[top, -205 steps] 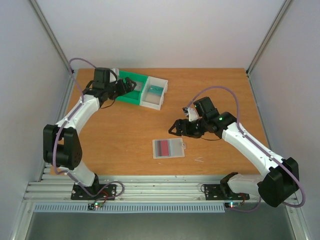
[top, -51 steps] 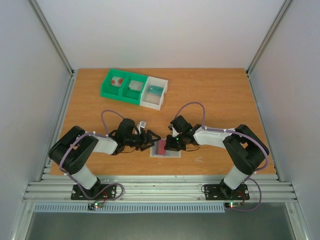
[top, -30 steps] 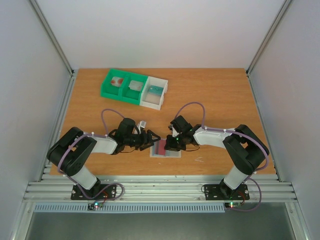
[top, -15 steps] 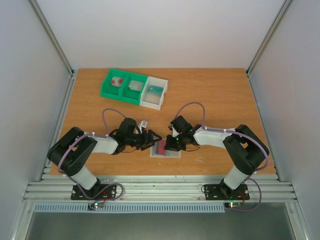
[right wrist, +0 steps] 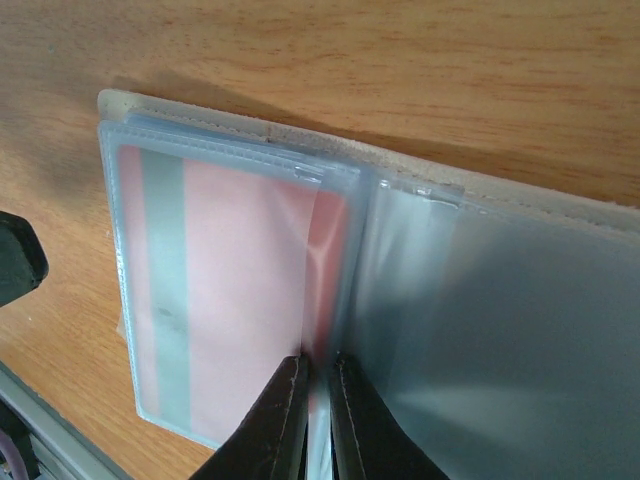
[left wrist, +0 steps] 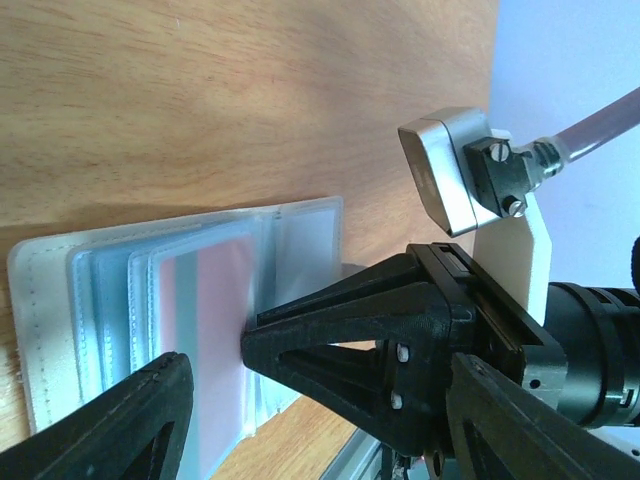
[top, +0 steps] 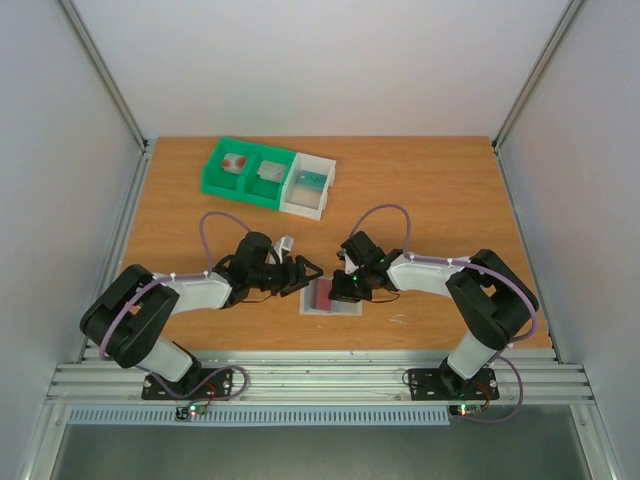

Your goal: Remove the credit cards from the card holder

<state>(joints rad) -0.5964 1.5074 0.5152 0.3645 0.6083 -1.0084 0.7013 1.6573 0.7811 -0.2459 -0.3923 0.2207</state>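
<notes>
The card holder (top: 345, 303) lies open and flat on the table in front of the arms, a pale translucent sleeve (right wrist: 480, 330). A red credit card (right wrist: 230, 300) with a grey stripe sits in its left panel (left wrist: 215, 340). My right gripper (top: 335, 291) is shut on a thin translucent leaf at the holder's fold (right wrist: 318, 400), right beside the card's inner edge. My left gripper (top: 303, 272) hangs open just above the holder's left edge, its fingers (left wrist: 130, 420) spread left of the right gripper's tip. A white credit card with red marks (top: 233, 162) lies in the green tray.
A green-and-white compartment tray (top: 290, 192) stands at the back left, with small items in its other compartments. A tiny white scrap (top: 398, 320) lies right of the holder. Metal rails run along the near edge, and walls close in both sides.
The left arm has shifted, its elbow swinging left and its open gripper coming down at the holder's left edge. The right gripper has come down and shut, and the holder has hardly moved.
</notes>
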